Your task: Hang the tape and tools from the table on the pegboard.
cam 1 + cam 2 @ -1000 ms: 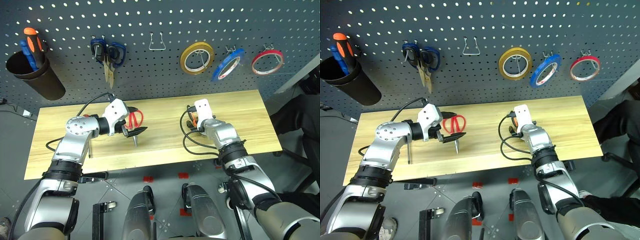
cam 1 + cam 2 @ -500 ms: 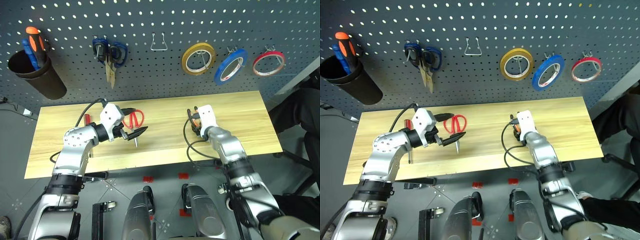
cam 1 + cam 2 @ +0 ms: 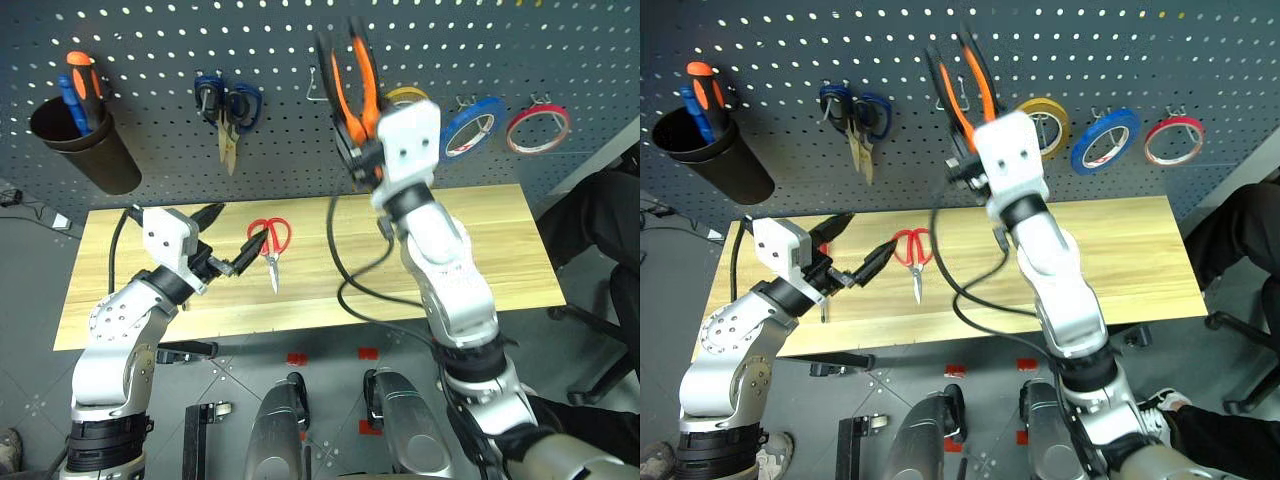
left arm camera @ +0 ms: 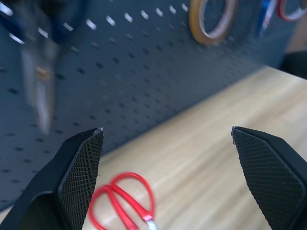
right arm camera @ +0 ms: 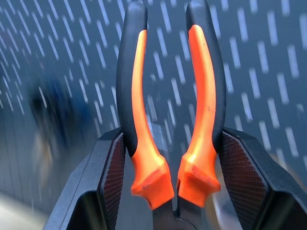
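Observation:
My right gripper [image 3: 360, 148] is shut on the orange-and-black pliers [image 3: 355, 80], held high in front of the dark pegboard [image 3: 140, 35], handles up beside a bare wire hook [image 3: 316, 85]. In the right wrist view the pliers' handles [image 5: 141, 120] stand between the fingers [image 5: 112, 177]. The red-looped scissors [image 3: 270, 242] lie on the wooden table [image 3: 500, 240], just right of my open, empty left gripper [image 3: 232, 238]. The scissors [image 4: 127, 203] also lie ahead of the left gripper [image 4: 166, 130] in its wrist view. The blue tape [image 3: 470, 125] hangs on the pegboard. A thin screwdriver shaft [image 3: 824, 308] pokes out from under my left arm.
On the pegboard hang dark blue scissors [image 3: 225, 105], a yellow tape ring [image 3: 1050, 120] partly behind my right gripper, and a red tape ring [image 3: 535, 125]. A dark cup [image 3: 85, 145] with orange and blue screwdrivers hangs at the left. A black cable [image 3: 350, 285] trails over the table.
My right arm has swung up from the table to the pegboard with the pliers in its grip. My left gripper has drawn back left from the red scissors and risen a little, still open.

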Available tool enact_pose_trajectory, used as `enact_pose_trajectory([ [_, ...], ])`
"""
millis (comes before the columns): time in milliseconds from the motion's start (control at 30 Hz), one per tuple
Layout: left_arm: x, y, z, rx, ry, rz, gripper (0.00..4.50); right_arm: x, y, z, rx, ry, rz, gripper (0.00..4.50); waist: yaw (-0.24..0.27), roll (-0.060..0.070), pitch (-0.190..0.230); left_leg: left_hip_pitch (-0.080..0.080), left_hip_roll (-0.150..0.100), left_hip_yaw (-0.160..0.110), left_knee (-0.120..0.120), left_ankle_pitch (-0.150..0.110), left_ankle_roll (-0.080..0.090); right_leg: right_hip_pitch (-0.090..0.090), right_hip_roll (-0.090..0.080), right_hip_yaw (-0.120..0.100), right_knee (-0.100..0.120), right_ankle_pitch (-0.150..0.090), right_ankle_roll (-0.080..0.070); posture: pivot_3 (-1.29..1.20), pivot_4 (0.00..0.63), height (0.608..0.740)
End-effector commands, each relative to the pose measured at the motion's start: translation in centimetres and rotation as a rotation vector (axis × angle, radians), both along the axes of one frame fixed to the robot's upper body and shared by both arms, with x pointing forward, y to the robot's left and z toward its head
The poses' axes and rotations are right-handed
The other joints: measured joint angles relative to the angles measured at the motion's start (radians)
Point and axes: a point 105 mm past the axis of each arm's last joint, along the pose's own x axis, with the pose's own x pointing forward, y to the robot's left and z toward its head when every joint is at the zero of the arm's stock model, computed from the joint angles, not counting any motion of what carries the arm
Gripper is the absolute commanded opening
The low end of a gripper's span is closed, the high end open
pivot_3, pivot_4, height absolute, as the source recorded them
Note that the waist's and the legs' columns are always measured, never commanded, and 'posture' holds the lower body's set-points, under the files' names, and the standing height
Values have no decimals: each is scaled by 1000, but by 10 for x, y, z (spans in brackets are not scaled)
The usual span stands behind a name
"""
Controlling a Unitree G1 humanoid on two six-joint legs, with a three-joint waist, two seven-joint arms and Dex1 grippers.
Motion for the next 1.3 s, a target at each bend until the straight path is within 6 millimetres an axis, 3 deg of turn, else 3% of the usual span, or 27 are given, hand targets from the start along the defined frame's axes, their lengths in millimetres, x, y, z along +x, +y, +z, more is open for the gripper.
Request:
enact_pose_trajectory([
  [33,3,-10,17,-17,-38,27,4500,3,7,30,68,-111,29,2604,6,0,0,0,0,0,0,0,0,0,0,0,0,0,0,-129,328,740],
  [200,15,-25,26,-43,-27,39,4500,19,28,54,83,-183,70,2604,10,-1,0,-1,0,1,-1,0,0,0,0,0,-3,0,0,-106,325,740],
  [333,22,-41,26,-16,3,1,4500,30,34,65,79,-222,71,2604,11,-1,0,-2,1,2,-3,0,0,-1,0,0,-7,0,-1,-88,329,740],
  [533,32,-49,33,3,5,-17,4500,45,35,67,81,-215,69,2604,12,-1,0,-3,1,2,-3,0,0,-1,0,-1,-8,0,-1,-77,335,740],
  [700,44,-50,38,7,-15,-5,4500,68,30,38,51,-123,29,2604,15,0,0,-3,1,2,-3,0,0,-1,0,-1,-8,0,-1,-73,340,740],
  [867,48,-52,35,16,-21,-7,4500,78,24,20,33,-77,5,2604,16,0,0,-3,1,2,-2,0,0,-1,-1,-1,-7,0,-1,-79,347,740],
  [1033,51,-56,27,25,-14,-12,4500,83,16,8,24,-39,-26,2604,24,0,0,-2,1,2,-1,0,0,0,-1,-1,-5,0,-1,-95,351,740],
  [1300,53,-46,1,20,75,60,4500,89,5,-15,39,72,-60,2604,28,0,0,-1,1,2,-1,0,0,0,-1,-1,-4,0,-1,-128,344,740],
])
